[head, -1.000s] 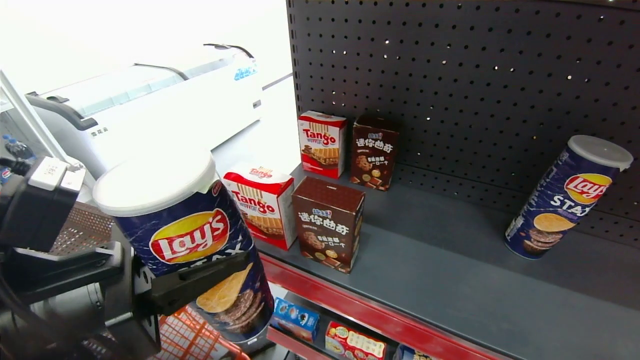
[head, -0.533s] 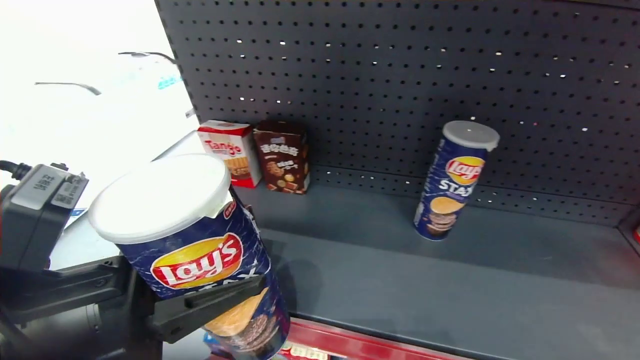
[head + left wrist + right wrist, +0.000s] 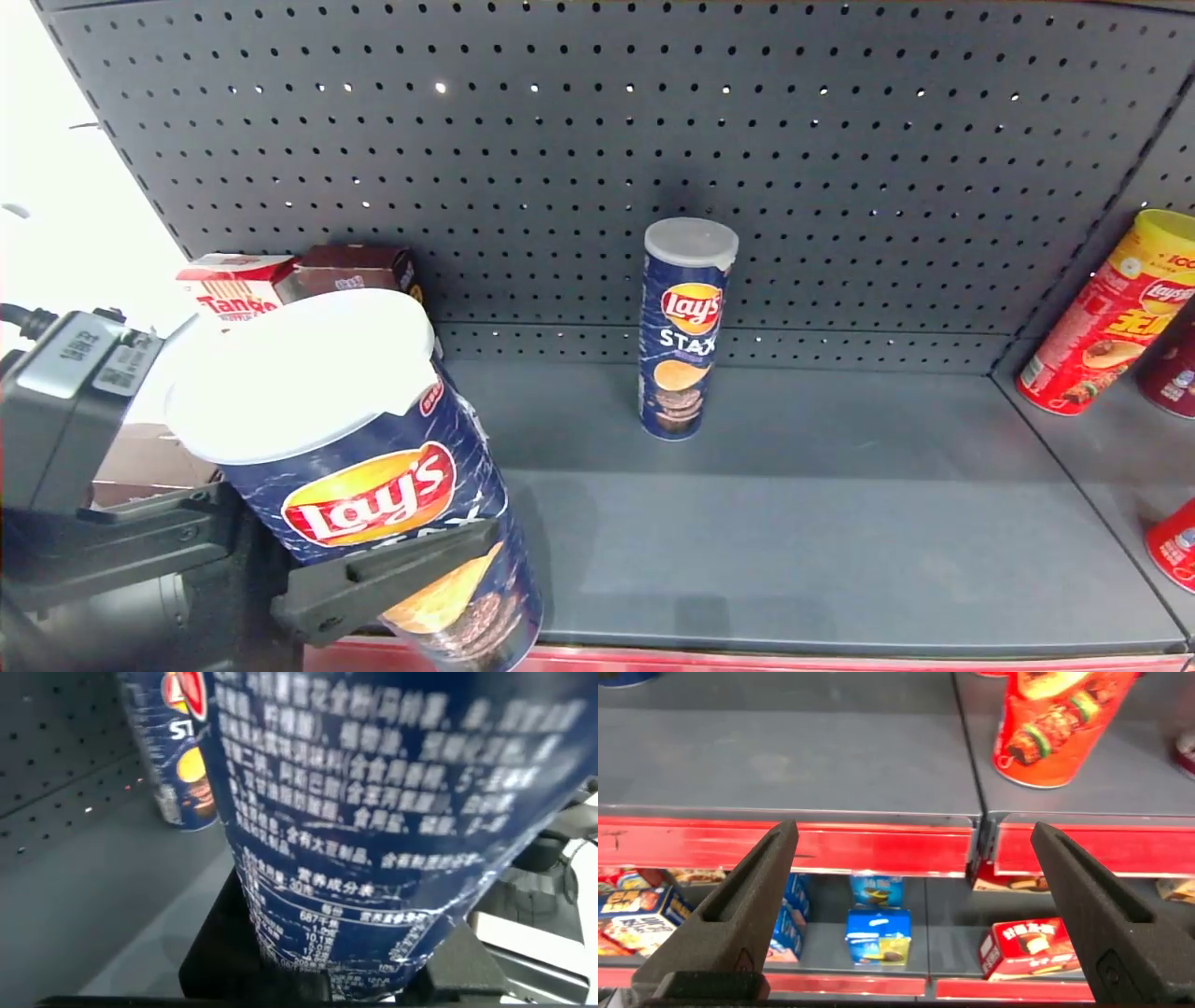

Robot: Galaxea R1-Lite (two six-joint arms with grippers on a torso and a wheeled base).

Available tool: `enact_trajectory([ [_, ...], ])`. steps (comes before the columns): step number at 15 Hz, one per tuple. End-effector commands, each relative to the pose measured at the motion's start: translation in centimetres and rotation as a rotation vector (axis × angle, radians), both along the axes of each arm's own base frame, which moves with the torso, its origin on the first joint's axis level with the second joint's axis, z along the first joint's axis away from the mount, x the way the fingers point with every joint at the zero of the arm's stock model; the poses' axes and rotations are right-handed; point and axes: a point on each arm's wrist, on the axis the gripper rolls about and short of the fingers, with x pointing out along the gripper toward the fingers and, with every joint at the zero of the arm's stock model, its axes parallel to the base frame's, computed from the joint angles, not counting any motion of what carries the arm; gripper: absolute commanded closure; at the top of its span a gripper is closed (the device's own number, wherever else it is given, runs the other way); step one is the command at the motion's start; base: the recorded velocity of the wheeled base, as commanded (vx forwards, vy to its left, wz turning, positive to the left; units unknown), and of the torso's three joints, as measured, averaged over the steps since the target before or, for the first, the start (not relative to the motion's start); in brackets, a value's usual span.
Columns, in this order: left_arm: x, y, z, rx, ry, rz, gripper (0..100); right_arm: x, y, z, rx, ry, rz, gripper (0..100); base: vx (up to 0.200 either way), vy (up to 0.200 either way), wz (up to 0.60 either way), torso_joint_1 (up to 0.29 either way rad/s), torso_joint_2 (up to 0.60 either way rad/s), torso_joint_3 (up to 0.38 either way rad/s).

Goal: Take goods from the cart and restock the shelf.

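My left gripper [image 3: 308, 551] is shut on a dark blue chip can [image 3: 364, 476] with a white lid, held tilted at the lower left, over the front edge of the grey shelf [image 3: 794, 523]. The same can [image 3: 374, 812] looms close in the left wrist view. A second blue chip can [image 3: 684, 329] stands upright near the back of the shelf, by the pegboard; it is the can [image 3: 177, 747] seen beyond the held one. My right gripper [image 3: 915, 905] is open with nothing between its fingers, facing the red shelf edge [image 3: 878, 845].
A red-and-white box [image 3: 229, 285] and a brown box [image 3: 355, 269] stand at the back left, behind the held can. Red and yellow chip cans [image 3: 1102, 317] stand in the bay to the right. A red can [image 3: 1060, 728] stands on the shelf; boxed snacks [image 3: 878, 933] fill the lower tier.
The head view has swung to the right along the shelf, so the boxes slid left and the standing can came to the centre. The held can stays in my left gripper.
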Motion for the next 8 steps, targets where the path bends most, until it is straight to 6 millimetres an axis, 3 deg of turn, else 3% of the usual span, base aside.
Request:
enact_trajectory([
  [1,-0.01,0.03,-0.16,0.003,0.004,0.002,100,0.0,0.0,0.0,0.0,-0.001,0.0,0,0.0,0.0,-0.6,0.007,0.0,-0.002],
  [8,-0.04,0.13,-0.15,0.002,0.004,0.003,100,0.0,0.0,0.0,0.0,-0.001,0.0,0,0.0,0.0,0.0,0.0,0.0,0.0],
])
